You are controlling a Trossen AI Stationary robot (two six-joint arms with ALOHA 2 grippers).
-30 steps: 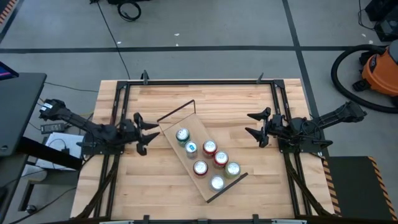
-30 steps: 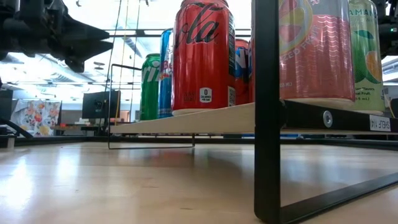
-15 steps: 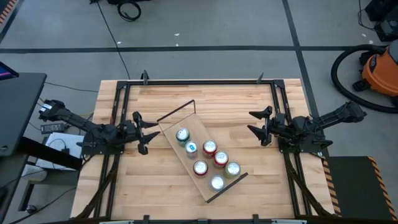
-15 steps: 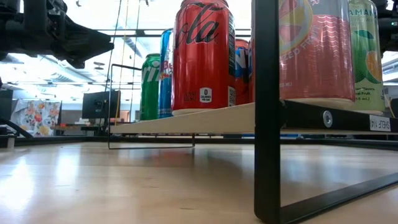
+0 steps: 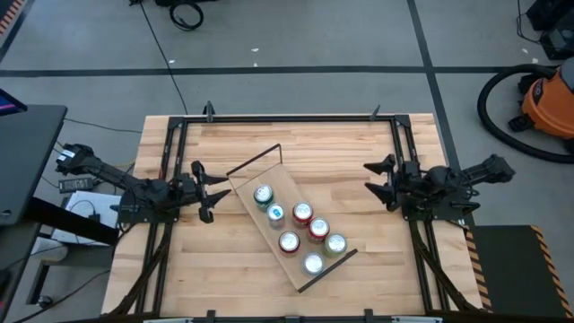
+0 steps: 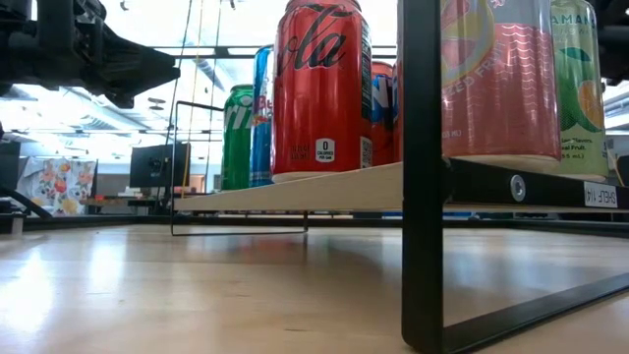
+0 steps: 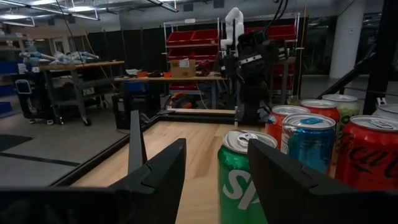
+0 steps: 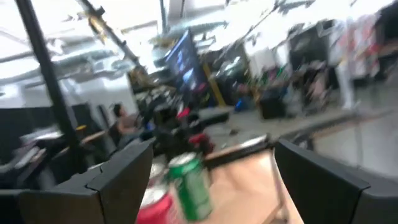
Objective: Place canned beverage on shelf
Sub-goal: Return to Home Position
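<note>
Seven cans (image 5: 302,213) stand upright on the shelf (image 5: 289,190), which lies on the table (image 5: 224,269) between my left pincer (image 5: 215,188) and right pincer (image 5: 368,178), both released and empty; stocking appears finished, only my retreat left.

Cans (image 5: 302,213) stand on shelf (image 5: 287,190). Left gripper (image 5: 201,192) near shelf's left side; right gripper (image 5: 369,178) farther off shelf's right.

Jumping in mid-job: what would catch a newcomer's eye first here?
The shelf lies diagonally across the middle of the table, with a cluster of upright cans on its board. On either side of it, the left pincer and right pincer hang open and empty, clear of it.
</note>
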